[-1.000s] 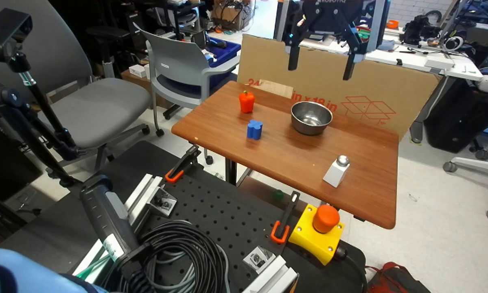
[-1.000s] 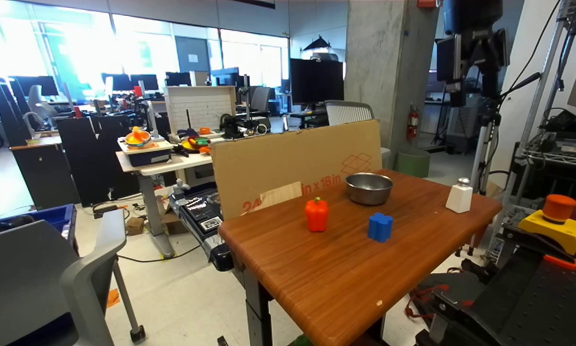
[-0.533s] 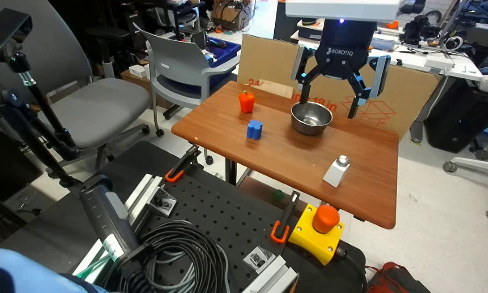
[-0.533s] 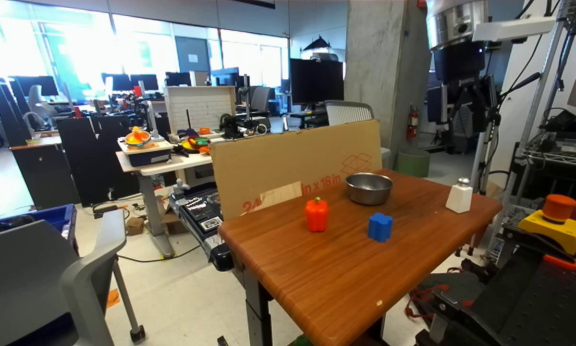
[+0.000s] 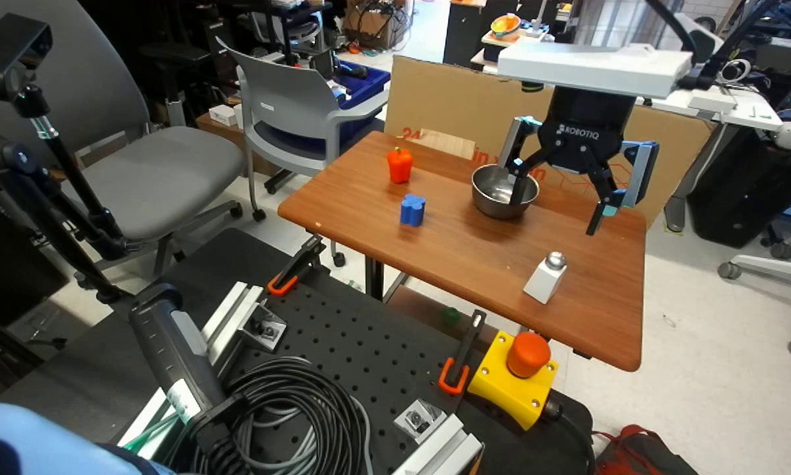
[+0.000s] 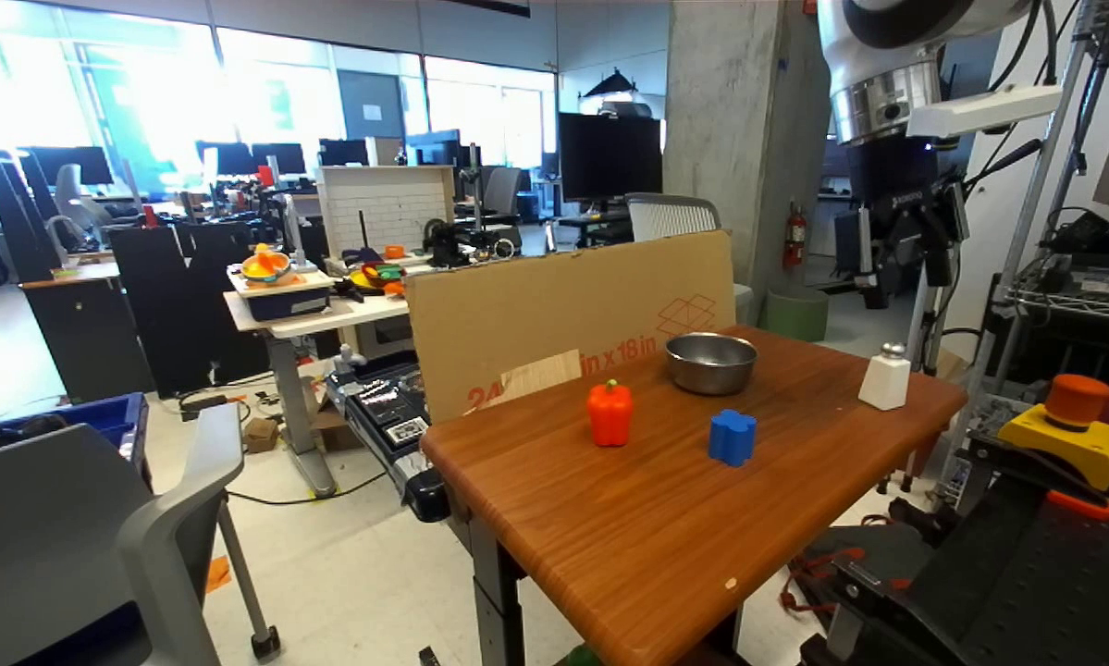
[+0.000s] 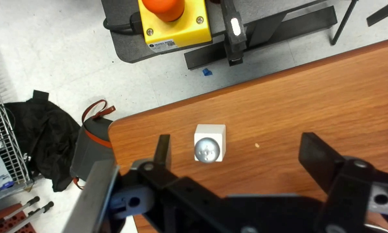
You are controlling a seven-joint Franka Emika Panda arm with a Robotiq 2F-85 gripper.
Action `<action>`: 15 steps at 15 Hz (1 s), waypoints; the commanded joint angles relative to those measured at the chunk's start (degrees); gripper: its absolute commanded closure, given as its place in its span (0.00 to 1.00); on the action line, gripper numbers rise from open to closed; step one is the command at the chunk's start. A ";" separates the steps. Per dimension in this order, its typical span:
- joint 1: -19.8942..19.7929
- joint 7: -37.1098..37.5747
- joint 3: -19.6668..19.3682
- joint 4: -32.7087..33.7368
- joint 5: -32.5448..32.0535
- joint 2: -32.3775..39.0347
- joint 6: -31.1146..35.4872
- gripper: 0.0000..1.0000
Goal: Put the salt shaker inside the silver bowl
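The white salt shaker [image 5: 541, 284] with a silver top stands upright near the table's corner. It also shows in an exterior view [image 6: 885, 381] and in the wrist view [image 7: 210, 144]. The silver bowl [image 5: 491, 206] stands near the cardboard, with nothing seen in it; its outer wall shows in an exterior view [image 6: 711, 372]. My gripper [image 5: 555, 214] is open and empty, above the table and higher than the shaker. In the wrist view, the shaker appears between the open fingertips [image 7: 237, 142], nearer the left finger and not touched. One finger hides part of the bowl in an exterior view.
An orange-red pepper [image 5: 400, 166] and a blue flower-shaped block [image 5: 413, 211] stand on the wooden table [image 5: 448, 244]. A cardboard sheet [image 6: 563, 324] stands upright along the table's back edge. A yellow box with an orange button [image 5: 514, 386] sits beside the table.
My gripper has come down from the top of the views and shifted towards the shaker's side of the table, staying open. The shaker, bowl, pepper and block have not moved.
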 commanded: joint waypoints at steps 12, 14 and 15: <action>0.80 1.46 -2.69 6.42 -1.86 13.24 6.98 0.25; 0.85 1.52 -2.79 7.76 -1.74 14.57 5.94 0.32; 0.81 1.26 -2.74 8.31 -1.55 15.08 5.41 0.42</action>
